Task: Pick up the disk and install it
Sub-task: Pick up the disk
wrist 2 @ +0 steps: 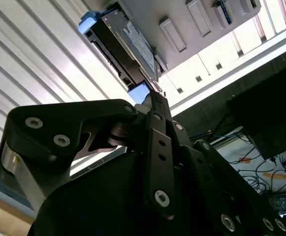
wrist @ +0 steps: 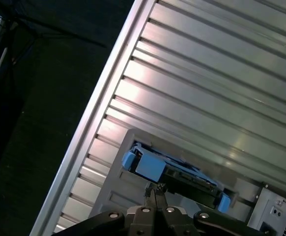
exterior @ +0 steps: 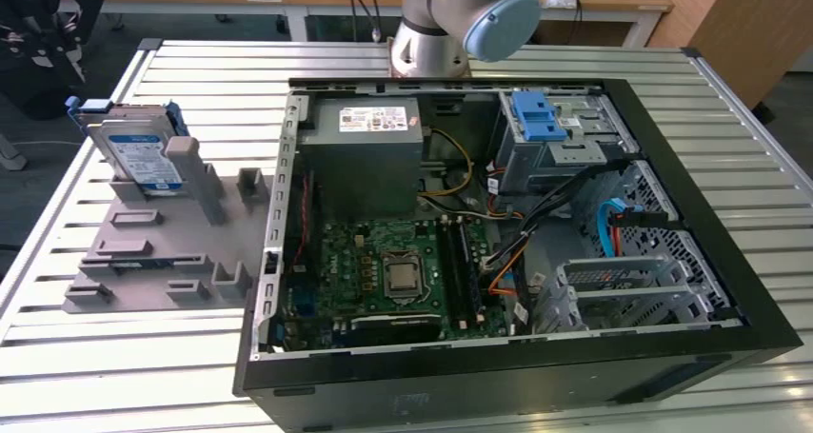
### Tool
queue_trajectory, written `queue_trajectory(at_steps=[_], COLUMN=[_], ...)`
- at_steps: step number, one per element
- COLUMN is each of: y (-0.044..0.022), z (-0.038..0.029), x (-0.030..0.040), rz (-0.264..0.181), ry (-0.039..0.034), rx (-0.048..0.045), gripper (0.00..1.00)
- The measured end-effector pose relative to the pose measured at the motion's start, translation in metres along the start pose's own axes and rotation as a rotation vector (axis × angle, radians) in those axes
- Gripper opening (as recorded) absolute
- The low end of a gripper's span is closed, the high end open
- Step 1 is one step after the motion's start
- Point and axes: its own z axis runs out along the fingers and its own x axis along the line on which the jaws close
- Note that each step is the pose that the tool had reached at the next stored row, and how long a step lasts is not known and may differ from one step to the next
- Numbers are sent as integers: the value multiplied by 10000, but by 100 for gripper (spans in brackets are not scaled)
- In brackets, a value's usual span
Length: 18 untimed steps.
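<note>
Behind the computer case (exterior: 711, 262), the arm (exterior: 429, 43) is silver-grey with a round light-blue cap (exterior: 500, 24). In the second wrist view the gripper (wrist 2: 155, 96) is black, with silver screw heads (wrist 2: 61, 140).

Blue-railed disk (exterior: 137, 153) upright on grey stand (exterior: 152, 254)

No words or nos. can be read here; all the print is too small. The disk (exterior: 128, 128) has a blue & white label (exterior: 143, 162) on its face; it has tiny marks on it, but no letters can be made out. In the second wrist view the label looks pale w/ faint grey lines; still no letters. The grey box (exterior: 368, 157) in the computer case (exterior: 508, 385) has a white sticker (exterior: 371, 119) on top; it has small dark & coloured marks, too tiny to read.
</note>
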Motion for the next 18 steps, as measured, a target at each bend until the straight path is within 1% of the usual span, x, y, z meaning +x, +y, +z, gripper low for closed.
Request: queue_trajectory(at_steps=[18], y=[0], z=[0], x=[0], rz=[-1776], ry=[60], rx=[4], gripper=[11])
